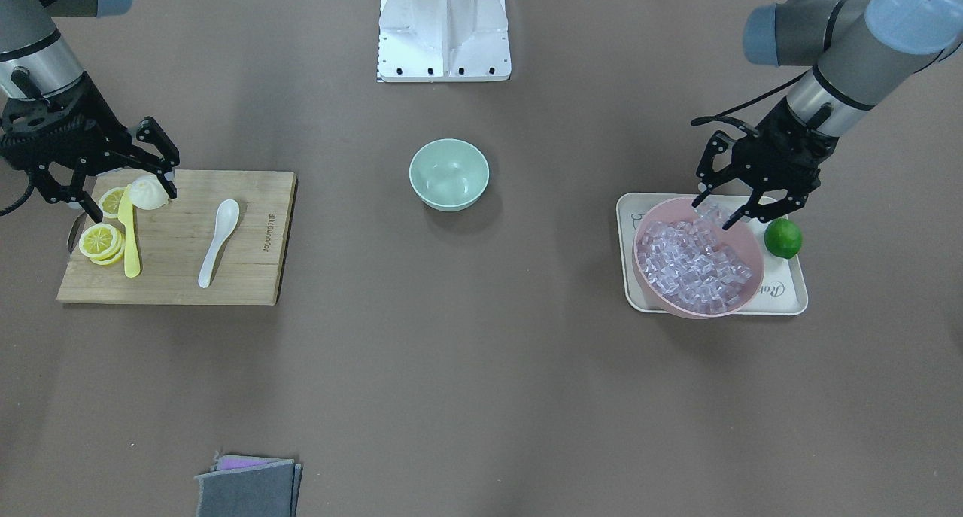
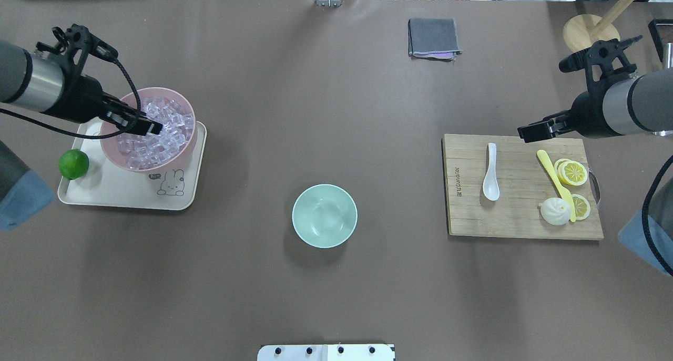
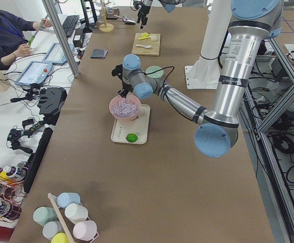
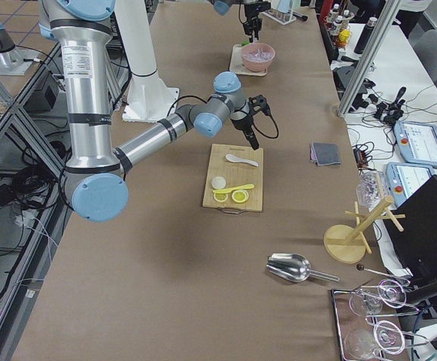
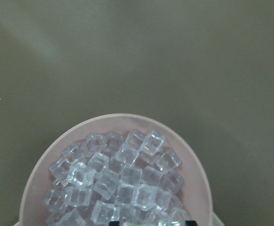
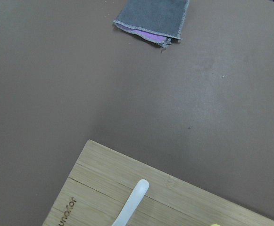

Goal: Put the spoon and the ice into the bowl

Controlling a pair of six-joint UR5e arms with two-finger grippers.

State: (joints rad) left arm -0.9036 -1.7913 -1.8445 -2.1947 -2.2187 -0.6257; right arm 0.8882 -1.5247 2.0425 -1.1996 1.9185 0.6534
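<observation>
From the overhead view's left, we find the left pincer (image 1: pixel 715 210) with its fingers about half open, poised over the ice (image 2: pixel 157 140), which is heaped in a pink bowl (image 2: pixel 193 140) on a cream tray (image 2: pixel 131 193). The cubes lie beneath and just ahead of the tips, and we cannot tell whether the tips touch them. In the middle of the tabletop (image 2: pixel 336 88) stands the green bowl (image 2: pixel 324 216), bare inside, well apart from both arms, to the right of the ice and a little closer to the robot. Farther right the spoon (image 2: pixel 491 172) lies flat on the wooden board (image 2: pixel 515 219), its long axis running away from the robot, scoop toward the robot and handle toward the board's far edge. The right pincer (image 1: pixel 134 205), wide open and holding nothing, hangs above that far edge, just right of the handle's end, so the spoon lies toward the robot and slightly left of it. We judge the left arm nearer the ice and the right arm nearer the spoon; to straddle the handle, the right pincer's fingers should close across that axis.
</observation>
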